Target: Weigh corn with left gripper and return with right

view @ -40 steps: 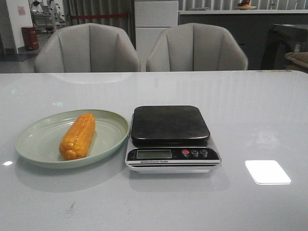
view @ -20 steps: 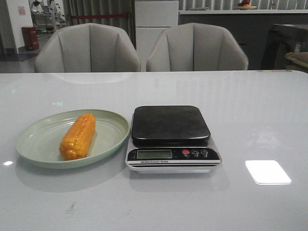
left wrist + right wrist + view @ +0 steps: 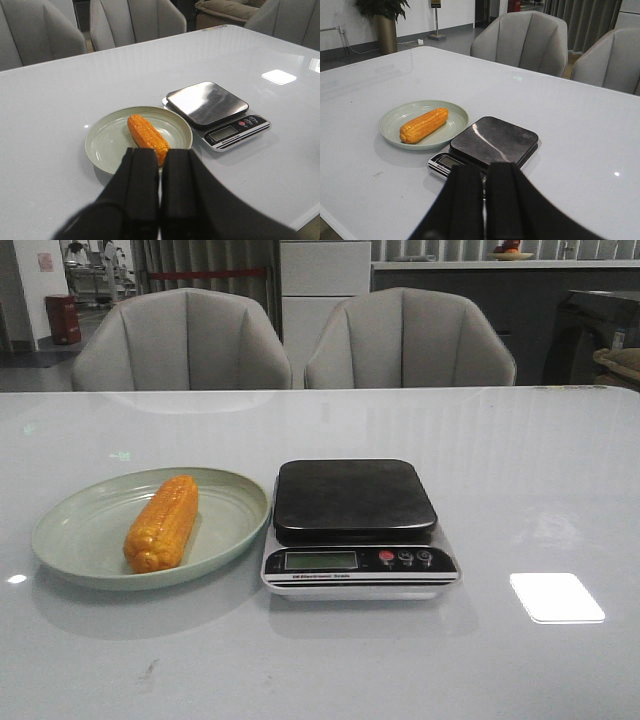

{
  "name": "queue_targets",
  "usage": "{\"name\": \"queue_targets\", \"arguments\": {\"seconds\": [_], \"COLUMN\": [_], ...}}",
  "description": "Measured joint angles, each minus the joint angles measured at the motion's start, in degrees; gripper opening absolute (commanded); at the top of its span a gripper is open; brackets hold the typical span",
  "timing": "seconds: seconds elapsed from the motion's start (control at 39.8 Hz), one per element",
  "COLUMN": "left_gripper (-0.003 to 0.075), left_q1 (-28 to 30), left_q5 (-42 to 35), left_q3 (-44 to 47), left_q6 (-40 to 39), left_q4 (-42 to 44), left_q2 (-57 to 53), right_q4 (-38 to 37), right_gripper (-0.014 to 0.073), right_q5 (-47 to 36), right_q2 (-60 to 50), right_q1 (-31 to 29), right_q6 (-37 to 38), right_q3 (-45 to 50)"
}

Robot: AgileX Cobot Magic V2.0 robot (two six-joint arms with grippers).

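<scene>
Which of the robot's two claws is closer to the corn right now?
Left, it seems. The left gripper hangs shut above the plate's near rim, beside the corn; the right gripper hangs shut in front of the scale.

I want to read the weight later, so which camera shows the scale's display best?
The front view: the scale's display faces it squarely, unobstructed. The left wrist view shows it small and angled; in the right wrist view the right gripper partly hides it.
</scene>
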Motion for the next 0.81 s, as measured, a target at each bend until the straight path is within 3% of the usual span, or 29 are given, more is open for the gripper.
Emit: {"name": "queue_targets", "arguments": {"seconds": [0.81], "left_gripper": [0.0113], "left_q1": [0.0], "left_q5": [-1.28], "left_q3": [1.65], "left_q6": [0.0], "left_q4": [2.21], "left_q2": [0.0], "right_q4": [-0.08], "right_gripper": [0.0167], "right_q5": [0.0], "right_q2": [0.0], "right_q1": [0.0], "right_q6": [0.0], "right_q3": [0.0]}}
